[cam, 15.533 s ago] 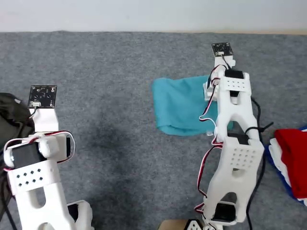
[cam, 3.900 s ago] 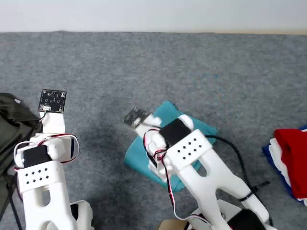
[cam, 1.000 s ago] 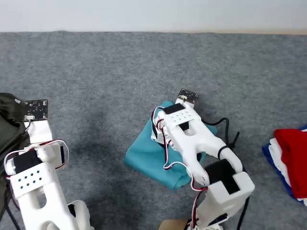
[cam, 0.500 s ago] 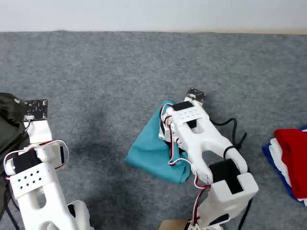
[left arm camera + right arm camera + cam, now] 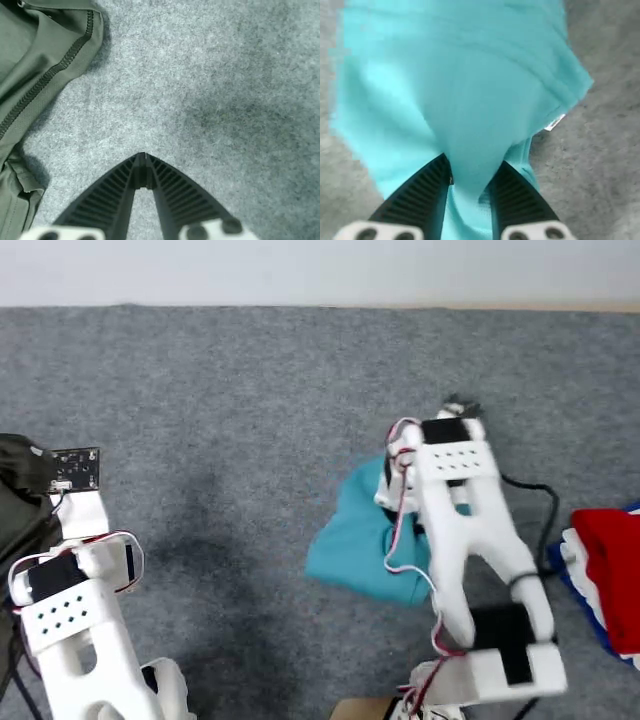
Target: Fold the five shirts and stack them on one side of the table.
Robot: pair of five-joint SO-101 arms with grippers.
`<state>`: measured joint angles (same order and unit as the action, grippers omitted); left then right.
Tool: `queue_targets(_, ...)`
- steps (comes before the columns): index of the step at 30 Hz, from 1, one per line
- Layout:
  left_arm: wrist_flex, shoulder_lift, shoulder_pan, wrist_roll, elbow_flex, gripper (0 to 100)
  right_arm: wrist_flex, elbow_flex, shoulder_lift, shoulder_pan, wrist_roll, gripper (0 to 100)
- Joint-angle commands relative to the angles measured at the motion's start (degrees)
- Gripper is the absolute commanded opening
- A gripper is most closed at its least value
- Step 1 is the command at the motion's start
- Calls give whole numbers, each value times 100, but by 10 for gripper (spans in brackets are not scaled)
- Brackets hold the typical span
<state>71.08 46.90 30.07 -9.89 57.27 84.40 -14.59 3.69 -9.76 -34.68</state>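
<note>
The teal shirt (image 5: 352, 540) lies bunched near the middle of the grey desk (image 5: 220, 390), partly under the right arm (image 5: 462, 530), which stretches over its right half in the high view. The right gripper (image 5: 472, 162) is clenched on the teal shirt: in the right wrist view a thick fold of the fabric runs between the 2 black ribbed fingers (image 5: 427, 187) and spreads out beyond them over the desk. A small white tag (image 5: 554, 122) shows at 1 edge of the cloth. No part of the shirt hangs over the edge of the desk.

The left gripper (image 5: 145, 160) is clenched on nothing, its 2 fingertips touching each other just above bare grey desk. Near it, but apart from it, lies a dark green shirt (image 5: 35, 60), crumpled, with a black stitched hem showing. In the high view this shirt sits at the left edge of the desk, beside the left arm (image 5: 70, 590).

At the right edge of the desk is a stack (image 5: 590, 570) of folded shirts, with a red shirt (image 5: 612, 555) on top and white and blue layers under it. The stack is close to the right arm's base and apart from the teal shirt.
</note>
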Motion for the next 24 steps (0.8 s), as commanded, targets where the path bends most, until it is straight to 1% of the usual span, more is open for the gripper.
queue_targets(1, -114, 114, 9, 44, -75, 4, 101, 316, 1015, 92, 281, 9)
queue_targets(4, -114, 114, 9, 26, -75, 4, 101, 299, 1604, 92, 378, 9)
queue_targets(8, -105, 114, 0, 18, -75, 4, 101, 290, 2281, 127, 695, 9)
queue_targets(11, -79, 114, -114, 9, -75, 4, 57, 308, 2642, 453, 862, 9)
queue_targets(19, -114, 105, -132, 9, -382, 4, 40, 325, 2853, 2220, 1354, 8)
queue_targets(24, -123, 105, -132, 0, -338, 4, -110, 325, 2870, 3178, 1644, 8)
